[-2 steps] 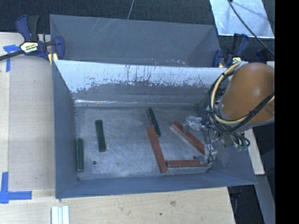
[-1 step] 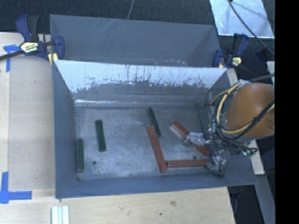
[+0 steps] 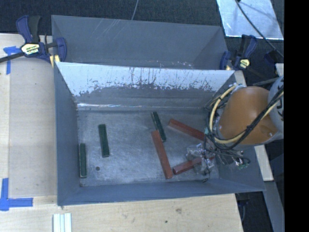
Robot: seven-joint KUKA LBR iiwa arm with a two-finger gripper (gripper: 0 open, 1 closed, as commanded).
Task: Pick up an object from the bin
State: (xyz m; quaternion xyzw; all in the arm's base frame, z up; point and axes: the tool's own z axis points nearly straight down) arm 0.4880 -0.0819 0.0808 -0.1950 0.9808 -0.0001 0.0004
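Note:
My gripper (image 3: 202, 161) is low in the bin's front right corner, its metal fingers down among the sticks. A short red-brown stick (image 3: 185, 167) lies right at the fingertips, and whether they grip it is hidden. A longer red-brown stick (image 3: 161, 154) lies diagonally just left of it. Another red-brown stick (image 3: 185, 129) runs toward the gripper from the upper left. A dark green stick (image 3: 158, 125) lies at the middle back of the floor.
Two more dark green sticks lie on the left of the floor, one (image 3: 103, 140) upright in the view, the other (image 3: 82, 159) along the left wall. The arm's orange cover and cables hang over the right wall.

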